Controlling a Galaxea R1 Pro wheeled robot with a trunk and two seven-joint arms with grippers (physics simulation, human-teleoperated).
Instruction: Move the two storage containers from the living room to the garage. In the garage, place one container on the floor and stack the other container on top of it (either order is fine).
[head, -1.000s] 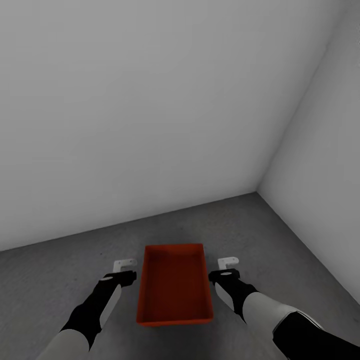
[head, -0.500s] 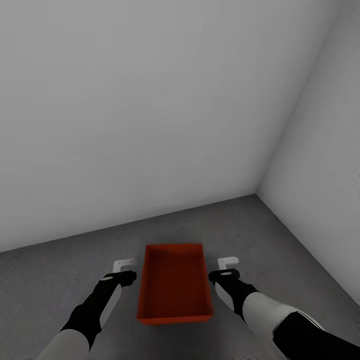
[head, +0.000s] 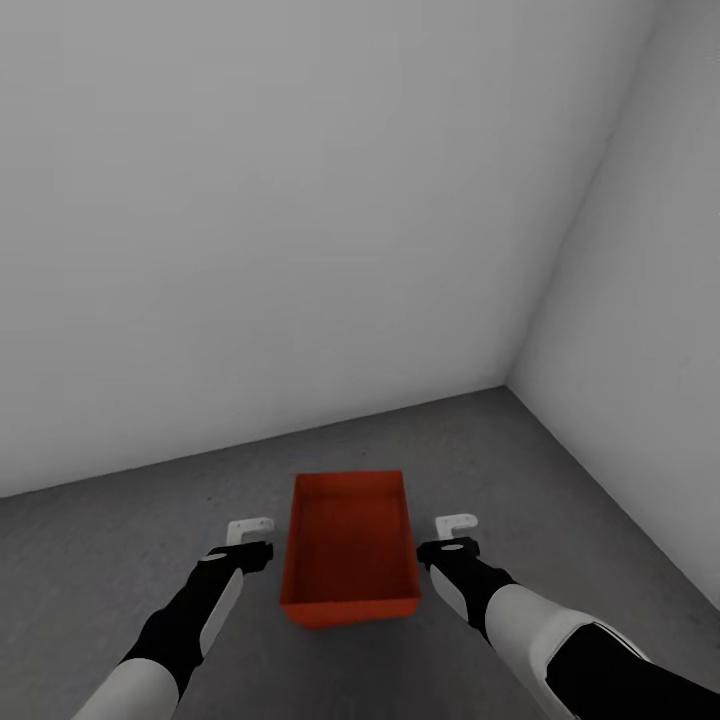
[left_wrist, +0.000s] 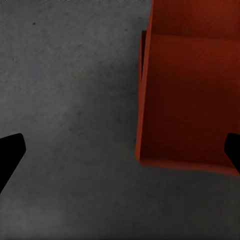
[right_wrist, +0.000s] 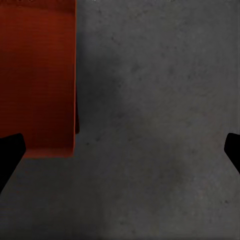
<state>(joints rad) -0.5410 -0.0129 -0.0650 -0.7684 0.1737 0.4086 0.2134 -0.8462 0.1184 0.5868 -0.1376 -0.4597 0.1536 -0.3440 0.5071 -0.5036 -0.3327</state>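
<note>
1. Left end effector (head: 250, 528) is being held with fingers spread wide, gripping nothing.
2. Right end effector (head: 456, 524) is likewise being held wide, empty.
3. Two stacked storage containers are being seen between them on the garage floor (head: 560, 480), near the wall corner.

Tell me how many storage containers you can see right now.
1. Two orange-red storage containers, one stacked on the other, sit on the grey floor between the two arms, near the wall corner. In the left wrist view an edge shows beside the upper one's wall, from the second one beneath.
</note>
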